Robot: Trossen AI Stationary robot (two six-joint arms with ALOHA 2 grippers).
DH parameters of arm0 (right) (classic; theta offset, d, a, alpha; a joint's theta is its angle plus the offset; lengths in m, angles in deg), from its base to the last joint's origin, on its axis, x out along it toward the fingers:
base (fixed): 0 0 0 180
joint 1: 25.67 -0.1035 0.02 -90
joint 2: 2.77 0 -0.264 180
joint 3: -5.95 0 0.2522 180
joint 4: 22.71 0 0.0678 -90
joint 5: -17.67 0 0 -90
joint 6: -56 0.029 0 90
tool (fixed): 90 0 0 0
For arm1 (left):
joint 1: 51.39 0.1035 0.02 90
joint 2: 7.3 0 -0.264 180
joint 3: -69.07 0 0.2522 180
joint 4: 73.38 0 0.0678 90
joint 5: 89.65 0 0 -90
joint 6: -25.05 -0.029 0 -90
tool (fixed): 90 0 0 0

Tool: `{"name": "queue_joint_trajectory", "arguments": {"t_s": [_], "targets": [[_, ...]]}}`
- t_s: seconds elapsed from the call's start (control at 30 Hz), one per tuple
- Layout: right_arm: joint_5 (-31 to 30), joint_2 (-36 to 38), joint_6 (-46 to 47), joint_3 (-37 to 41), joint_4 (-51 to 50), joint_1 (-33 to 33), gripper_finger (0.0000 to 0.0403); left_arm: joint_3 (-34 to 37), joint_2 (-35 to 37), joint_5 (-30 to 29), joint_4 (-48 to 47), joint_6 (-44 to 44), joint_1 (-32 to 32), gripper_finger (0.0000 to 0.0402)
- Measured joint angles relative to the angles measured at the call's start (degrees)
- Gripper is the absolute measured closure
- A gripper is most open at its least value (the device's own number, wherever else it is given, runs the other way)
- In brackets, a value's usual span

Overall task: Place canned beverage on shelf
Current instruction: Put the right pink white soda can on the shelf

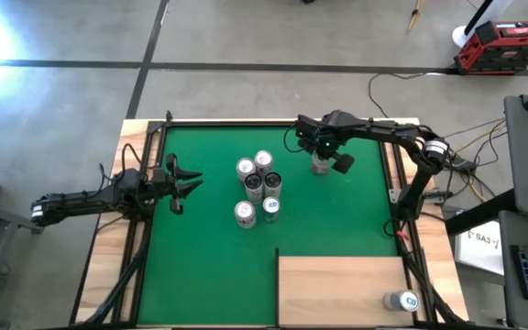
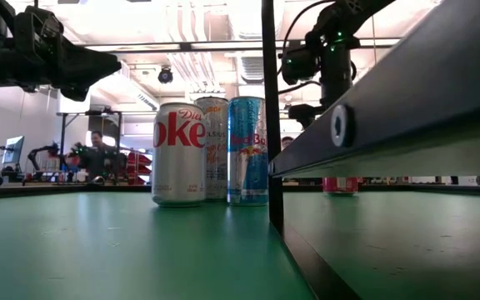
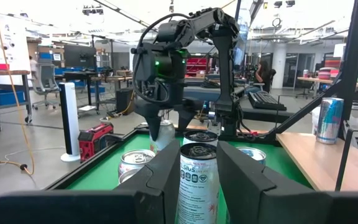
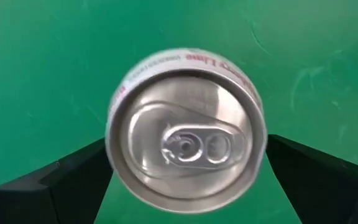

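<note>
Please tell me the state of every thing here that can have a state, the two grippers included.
Left gripper: nearly closed, empty, at the green mat's left side.
Right gripper: open, fingers either side of a can.
Silver aluminium can with a white rim: upright on the mat, not lifted.
Cluster of silver cans: upright, mid-mat.
Blue-and-silver can: upright, at the panel's right edge.
Pale plywood shelf panel: flat, mostly bare.
</note>
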Motion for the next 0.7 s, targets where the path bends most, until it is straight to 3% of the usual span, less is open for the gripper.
{"name": "queue_joint_trajectory", "arguments": {"t_s": [0.4, 0.7], "targets": [[-6.93, 0.00, -1.07, 0.03, 0.32, 0.93, 0.0003, 0.00, -0.02, 0.01, 0.01, -0.01, -0.01, 0.0313], [-7.07, 0.02, -2.54, 0.73, 0.24, 0.94, 0.0017, 0.00, -0.02, 0.01, 0.01, 0.00, 0.00, 0.0313]]}}
